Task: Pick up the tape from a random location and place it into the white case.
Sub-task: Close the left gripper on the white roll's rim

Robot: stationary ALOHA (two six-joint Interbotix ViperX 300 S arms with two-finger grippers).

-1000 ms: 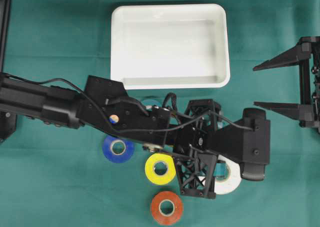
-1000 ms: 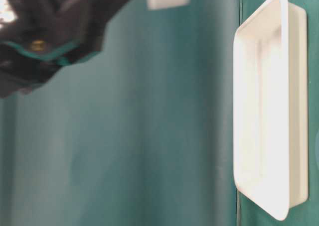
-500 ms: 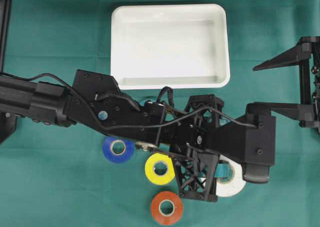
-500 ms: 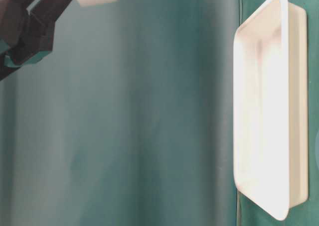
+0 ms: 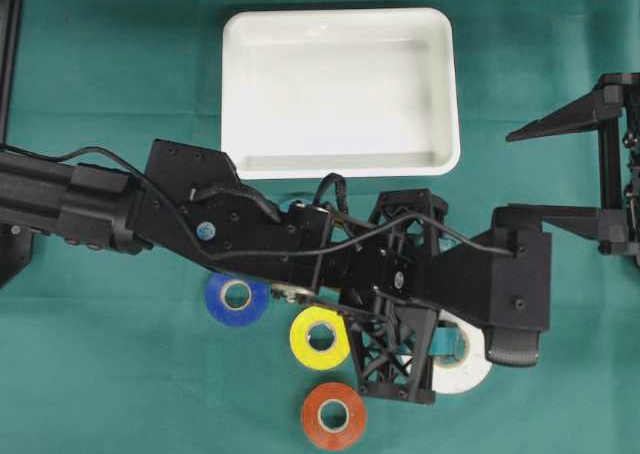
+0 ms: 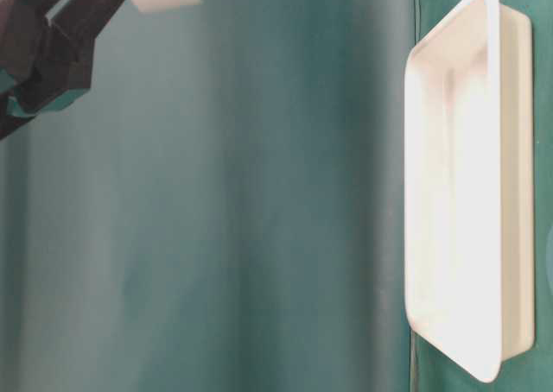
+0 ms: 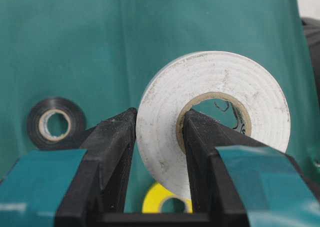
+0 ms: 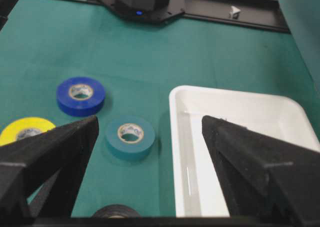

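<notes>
Gripping scuffed white tape (image 7: 165, 112) (cardboard-cored)

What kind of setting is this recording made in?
Most likely a lab bench for robot manipulation trials: a green cloth covers the table, loose coloured tape rolls such as the yellow roll lie beside the white case, and two black robot arms work there.

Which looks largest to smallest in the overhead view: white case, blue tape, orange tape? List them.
1. White case, by far the largest.
2. Blue tape and orange tape: these look alike in size, and the arm partly covers the blue one, so no ranking.
</notes>
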